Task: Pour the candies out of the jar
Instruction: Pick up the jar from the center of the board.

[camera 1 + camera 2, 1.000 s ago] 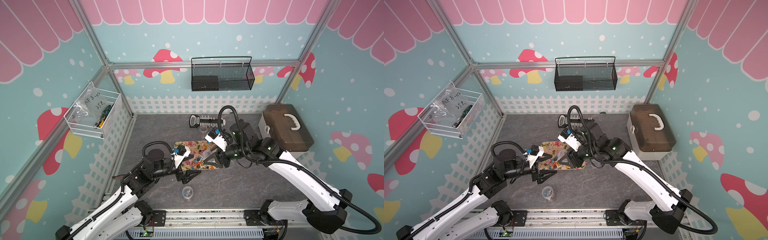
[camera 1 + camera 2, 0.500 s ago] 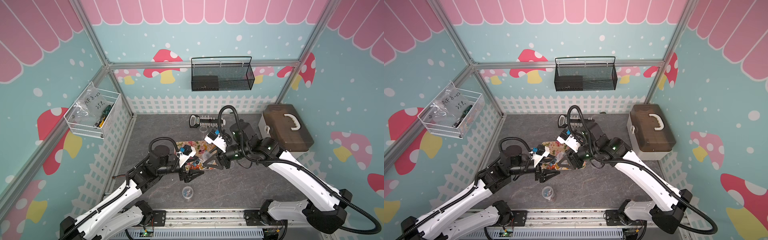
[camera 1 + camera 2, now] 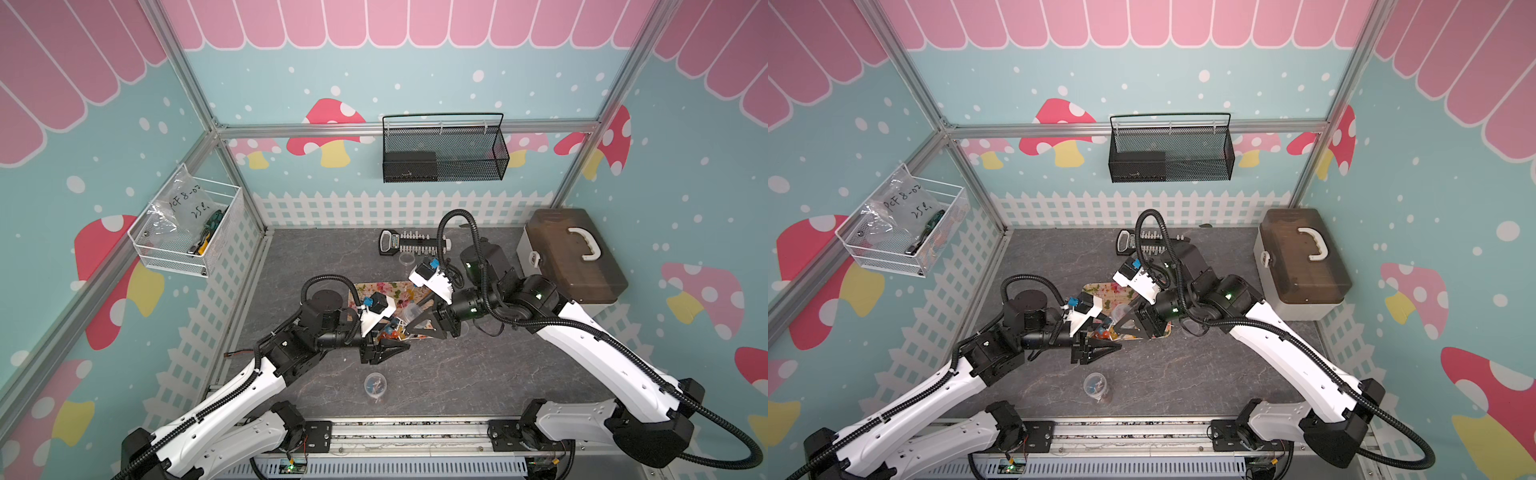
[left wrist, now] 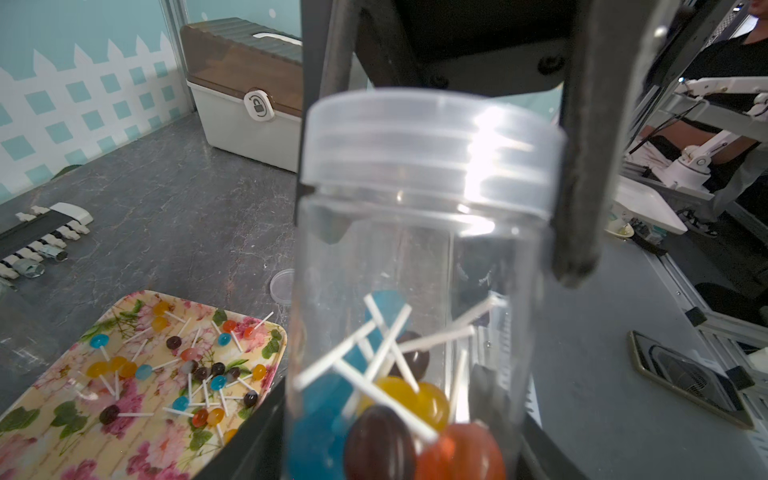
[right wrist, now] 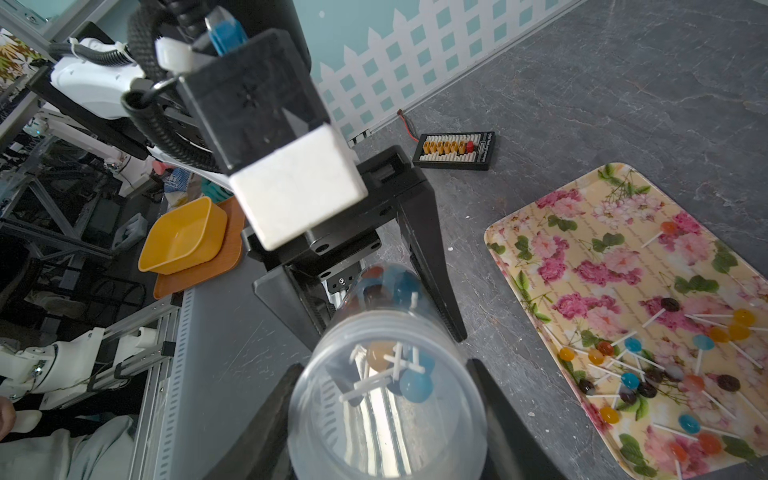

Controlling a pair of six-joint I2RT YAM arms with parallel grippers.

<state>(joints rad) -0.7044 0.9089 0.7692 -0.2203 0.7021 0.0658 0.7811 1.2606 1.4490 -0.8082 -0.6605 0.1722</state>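
Your right gripper (image 5: 384, 370) is clamped on the lid (image 4: 428, 137) of the jar (image 4: 415, 257), held up just beside the tray (image 5: 540, 266). The left gripper (image 3: 403, 344) hugs the jar's base, but I can't tell if it's pinching. The candies (image 5: 630, 380) are mostly on the tray, with some inside the jar. Far from the tray, a bag (image 3: 901, 203) reads "PCF 8-02".

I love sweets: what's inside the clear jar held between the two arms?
A few candies: blue, yellow, dark and orange heads on white sticks, showing through the clear jar. Any beneath that pile are covered.
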